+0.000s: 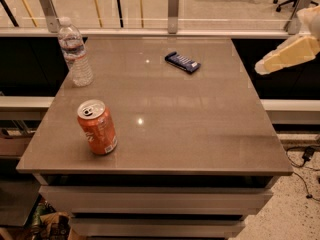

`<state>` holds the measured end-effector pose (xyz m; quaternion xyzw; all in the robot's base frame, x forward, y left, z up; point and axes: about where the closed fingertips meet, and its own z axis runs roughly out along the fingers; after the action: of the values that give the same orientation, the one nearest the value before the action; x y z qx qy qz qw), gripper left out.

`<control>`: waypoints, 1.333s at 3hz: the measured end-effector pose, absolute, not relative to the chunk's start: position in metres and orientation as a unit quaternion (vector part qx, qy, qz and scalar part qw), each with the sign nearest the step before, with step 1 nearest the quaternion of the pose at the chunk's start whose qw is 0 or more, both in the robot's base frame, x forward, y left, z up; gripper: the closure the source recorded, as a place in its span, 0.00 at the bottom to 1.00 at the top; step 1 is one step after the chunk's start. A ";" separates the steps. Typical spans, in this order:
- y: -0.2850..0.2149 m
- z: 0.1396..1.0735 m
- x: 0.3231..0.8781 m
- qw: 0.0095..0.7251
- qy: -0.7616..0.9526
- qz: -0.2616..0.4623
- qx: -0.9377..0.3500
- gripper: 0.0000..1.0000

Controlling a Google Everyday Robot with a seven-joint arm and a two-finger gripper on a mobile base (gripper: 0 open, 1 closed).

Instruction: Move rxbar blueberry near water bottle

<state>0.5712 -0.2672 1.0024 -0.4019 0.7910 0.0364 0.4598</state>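
The rxbar blueberry [182, 62] is a small flat dark blue bar with pale lettering, lying on the far middle-right of the grey table [200, 134]. The water bottle [75, 52] is clear and ribbed with a white cap, and stands upright at the table's far left corner. My gripper [262, 67] is the pale cream tip of the arm that reaches in from the right edge. It hangs off the table's right side, to the right of the bar and apart from it. It holds nothing that I can see.
An orange soda can [97, 127] stands upright at the table's front left. A glass railing with metal posts [173, 9] runs behind the table. Cables [305, 156] lie on the floor at the right.
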 end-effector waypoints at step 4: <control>-0.237 0.982 0.627 0.501 0.791 0.082 -0.341 0.00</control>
<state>0.6273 -0.2366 0.9822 -0.3414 0.7912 0.0823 0.5007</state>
